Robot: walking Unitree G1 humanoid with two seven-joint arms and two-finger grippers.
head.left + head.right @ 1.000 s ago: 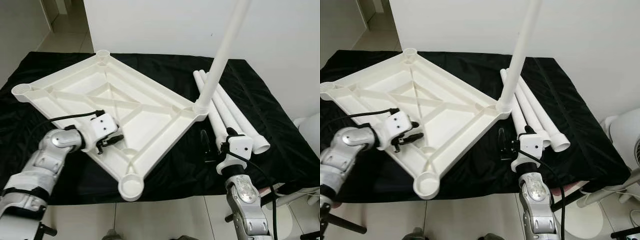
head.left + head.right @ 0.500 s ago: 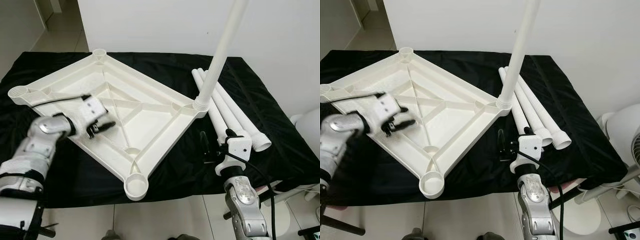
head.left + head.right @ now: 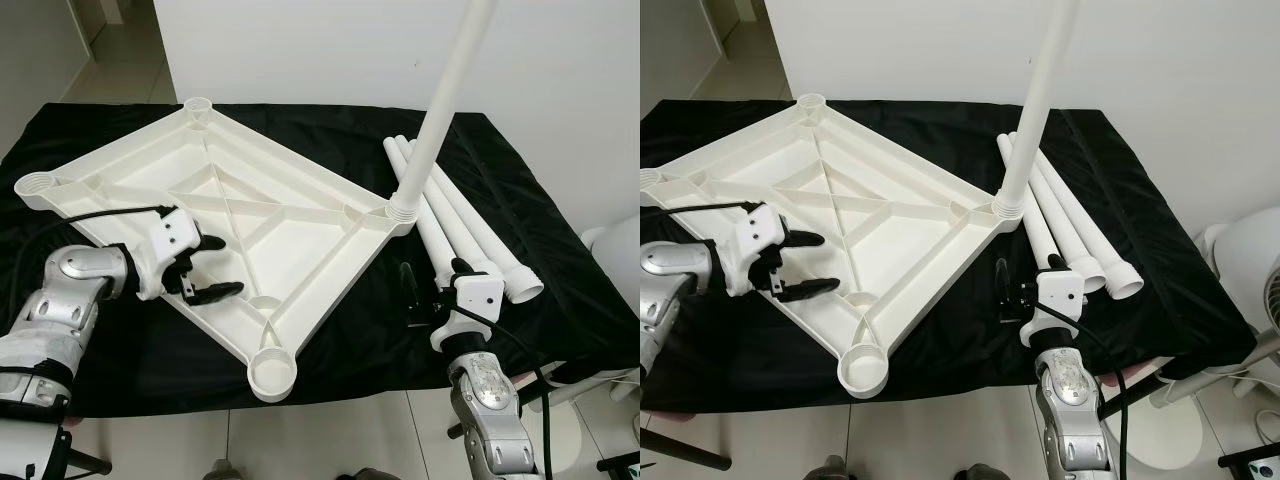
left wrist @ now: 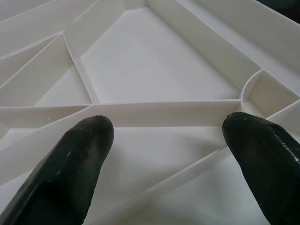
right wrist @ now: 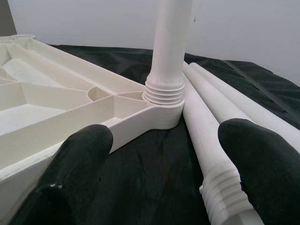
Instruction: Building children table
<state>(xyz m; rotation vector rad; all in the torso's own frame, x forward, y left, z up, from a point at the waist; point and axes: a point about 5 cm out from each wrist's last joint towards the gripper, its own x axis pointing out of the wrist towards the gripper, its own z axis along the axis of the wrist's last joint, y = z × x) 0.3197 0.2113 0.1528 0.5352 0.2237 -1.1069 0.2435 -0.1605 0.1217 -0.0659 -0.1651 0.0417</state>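
A white ribbed table top [image 3: 250,200] lies upside down on the black cloth. One white leg [image 3: 440,100] stands upright in the socket at its right corner. Three loose legs [image 3: 455,225] lie side by side to the right of that corner. My left gripper [image 3: 222,267] hangs open over the top's near-left rim, its fingers [image 4: 70,164] spread above the inner ribs with nothing between them. My right gripper [image 3: 430,277] is open and low near the table's front edge, pointing at the fitted leg's threaded base [image 5: 164,96], with the loose legs [image 5: 211,136] just beside it.
Empty round sockets sit at the near corner [image 3: 272,372], left corner [image 3: 38,185] and far corner [image 3: 200,105]. The black cloth [image 3: 540,230] covers the whole work table. A white wall rises behind, and a white fan [image 3: 1260,260] stands off the right edge.
My left gripper shifted only slightly over the table top's near-left rim, with the fingers now spread wide. The right arm has stayed put.
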